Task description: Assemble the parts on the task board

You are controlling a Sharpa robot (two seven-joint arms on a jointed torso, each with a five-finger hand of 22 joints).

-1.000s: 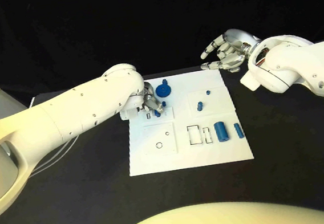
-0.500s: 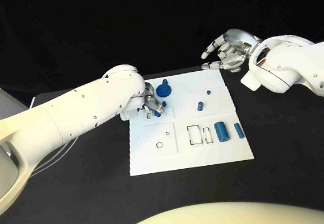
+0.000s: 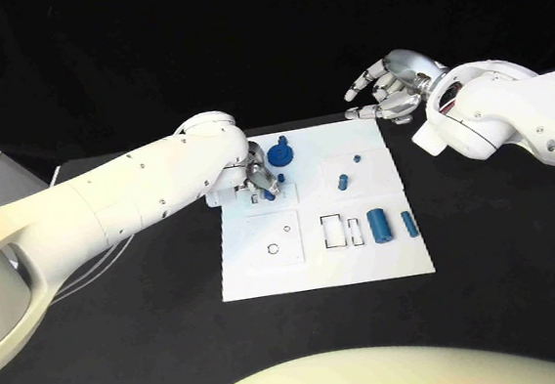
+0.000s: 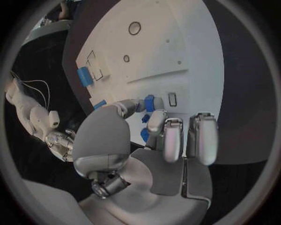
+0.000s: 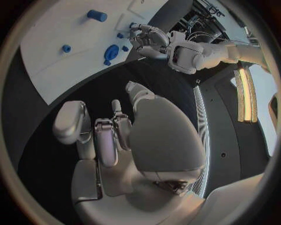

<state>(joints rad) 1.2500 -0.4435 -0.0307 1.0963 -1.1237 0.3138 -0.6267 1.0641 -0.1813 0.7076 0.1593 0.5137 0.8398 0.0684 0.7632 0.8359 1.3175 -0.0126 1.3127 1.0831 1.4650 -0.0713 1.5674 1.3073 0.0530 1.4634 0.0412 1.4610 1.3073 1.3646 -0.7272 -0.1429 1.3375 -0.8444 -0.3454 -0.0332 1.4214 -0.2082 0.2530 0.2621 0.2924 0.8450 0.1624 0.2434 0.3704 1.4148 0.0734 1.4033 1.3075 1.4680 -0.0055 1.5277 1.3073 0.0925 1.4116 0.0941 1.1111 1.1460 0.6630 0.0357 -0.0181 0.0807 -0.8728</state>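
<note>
No change is seen since the earlier frames. A small blue peg (image 3: 270,191) is pinched by the left hand (image 3: 253,178) at the white board's (image 3: 327,268) 11 o'clock corner, beside a blue disc (image 3: 282,157). The right hand (image 3: 390,87) is held spread, empty, past the 1 o'clock corner. Two cylinders (image 3: 380,225) lie at 3 o'clock

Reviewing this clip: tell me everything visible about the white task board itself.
The task board is a flat white rectangular plate lying on the black table, between the two arms. Its surface carries raised square panels, a round hole, and narrow rectangular slots. Small blue parts rest on it: two cylinders lying near its right edge, a round knobbed piece near the far edge. The left hand works over its far left area; the right hand hangs beyond its far right corner.
</note>
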